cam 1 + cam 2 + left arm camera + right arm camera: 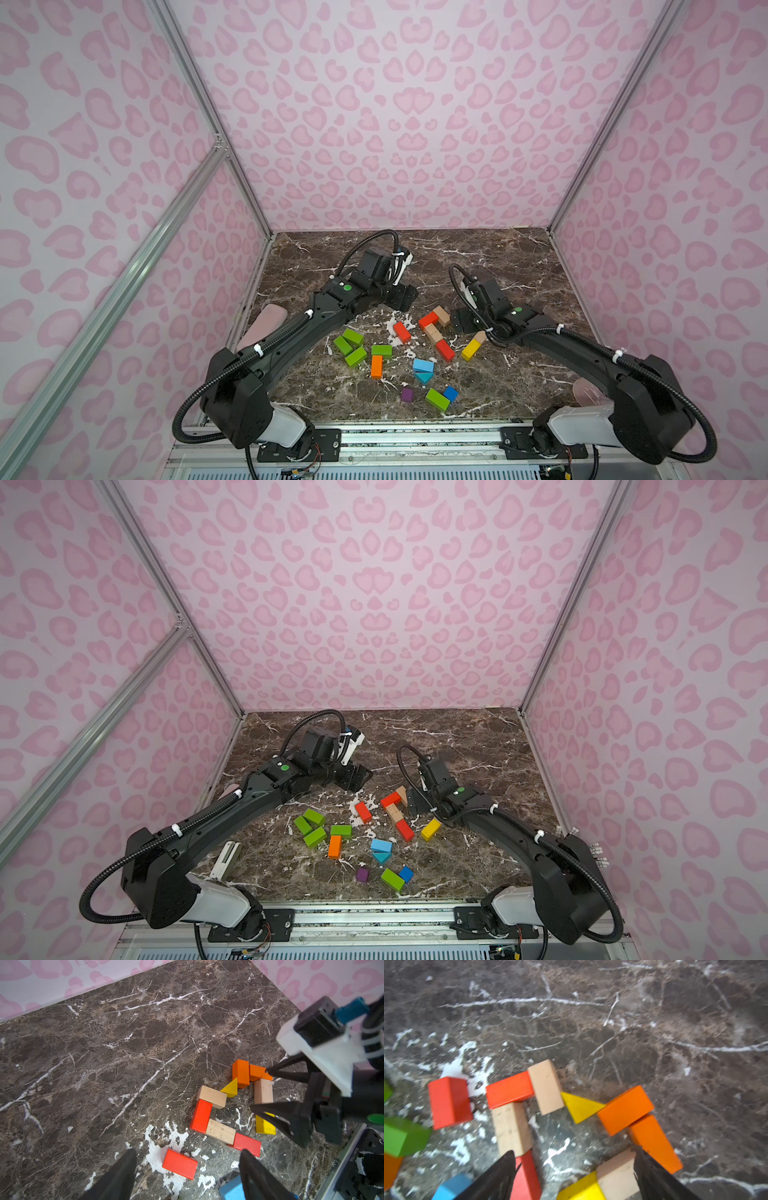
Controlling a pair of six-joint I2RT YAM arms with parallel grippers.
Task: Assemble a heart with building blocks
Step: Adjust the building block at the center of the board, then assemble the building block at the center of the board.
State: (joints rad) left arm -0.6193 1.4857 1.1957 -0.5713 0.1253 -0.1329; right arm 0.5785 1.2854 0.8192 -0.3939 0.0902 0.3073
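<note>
The building blocks form a partial outline: red brick [200, 1116], tan bricks [212, 1096] [220, 1131], red brick [247, 1144], yellow triangle [230, 1089], two orange bricks [625, 1109] [654, 1142], tan block [616, 1176] and yellow brick [581, 1188]. My right gripper [575, 1167] is open low over this outline, one finger against the tan block, the other beside a red brick [525, 1178]. My left gripper [187, 1172] hangs open above a loose red brick [180, 1163]. In both top views the orange bricks are hidden under the right gripper.
Loose blocks lie nearer the front: several green bricks [352, 336], an orange brick [376, 366], light-blue pieces [423, 365], a purple cube [407, 394], a blue cube [451, 393]. A white object [226, 860] lies by the left arm. Pink walls enclose three sides.
</note>
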